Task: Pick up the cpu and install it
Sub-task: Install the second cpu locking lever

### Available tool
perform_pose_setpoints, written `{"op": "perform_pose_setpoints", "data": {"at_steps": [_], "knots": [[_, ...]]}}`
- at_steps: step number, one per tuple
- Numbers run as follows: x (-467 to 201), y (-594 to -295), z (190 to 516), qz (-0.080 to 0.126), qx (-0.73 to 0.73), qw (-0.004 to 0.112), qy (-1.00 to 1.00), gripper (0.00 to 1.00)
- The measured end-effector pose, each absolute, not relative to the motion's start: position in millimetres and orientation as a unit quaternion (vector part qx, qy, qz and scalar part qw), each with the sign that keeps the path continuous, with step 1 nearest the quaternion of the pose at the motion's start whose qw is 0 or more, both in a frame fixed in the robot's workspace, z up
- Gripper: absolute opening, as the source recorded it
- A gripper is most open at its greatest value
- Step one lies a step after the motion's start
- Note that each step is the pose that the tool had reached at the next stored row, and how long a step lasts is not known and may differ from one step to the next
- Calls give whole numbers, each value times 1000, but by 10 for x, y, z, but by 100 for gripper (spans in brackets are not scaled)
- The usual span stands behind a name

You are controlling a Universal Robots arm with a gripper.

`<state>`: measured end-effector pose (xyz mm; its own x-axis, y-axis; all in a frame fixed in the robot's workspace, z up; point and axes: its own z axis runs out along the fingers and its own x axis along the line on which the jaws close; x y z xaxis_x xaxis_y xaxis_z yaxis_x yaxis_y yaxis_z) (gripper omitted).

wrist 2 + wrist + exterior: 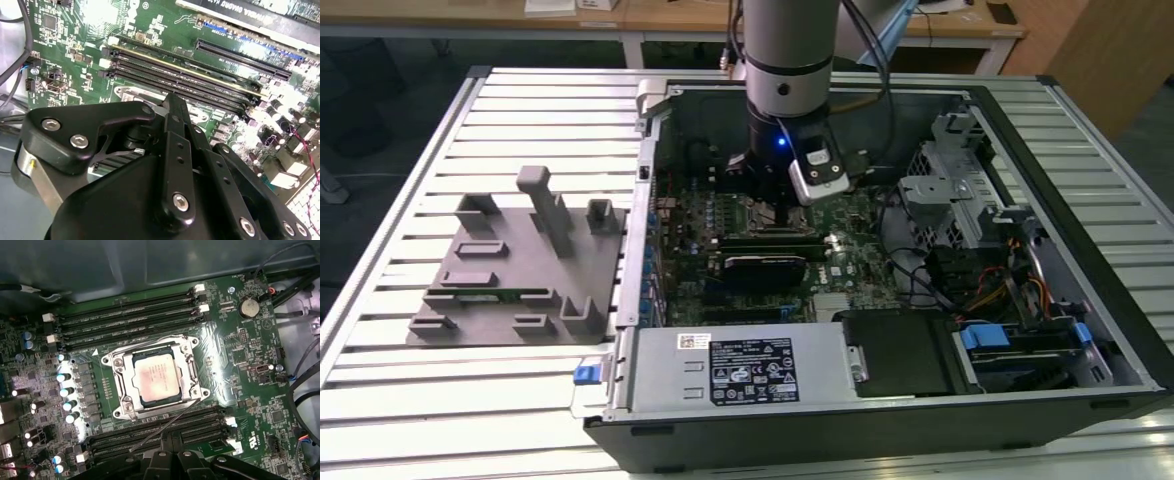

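The cpu, a small square chip with a pale silver lid, lies flat in the metal socket frame on the green motherboard. It sits between two banks of black memory slots. My gripper hangs on the arm inside the open computer case, just above the socket area. In the second wrist view its black linkage hovers close over the board. In the first wrist view the gripper's black body is beside the socket and apart from the cpu.
A grey tray with upright posts and a green memory stick rests on the slatted table at the exterior view's left. Inside the case are a black card, a power supply, a drive cage and cables. A thin socket lever crosses the lower slots.
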<state>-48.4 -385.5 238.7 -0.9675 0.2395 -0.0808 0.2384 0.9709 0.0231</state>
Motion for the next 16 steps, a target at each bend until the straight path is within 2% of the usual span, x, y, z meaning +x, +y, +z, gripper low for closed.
{"op": "perform_pose_setpoints", "data": {"at_steps": [16], "knots": [[-526, -3866, 2322, 17, 46, 40, 998, 11]]}}
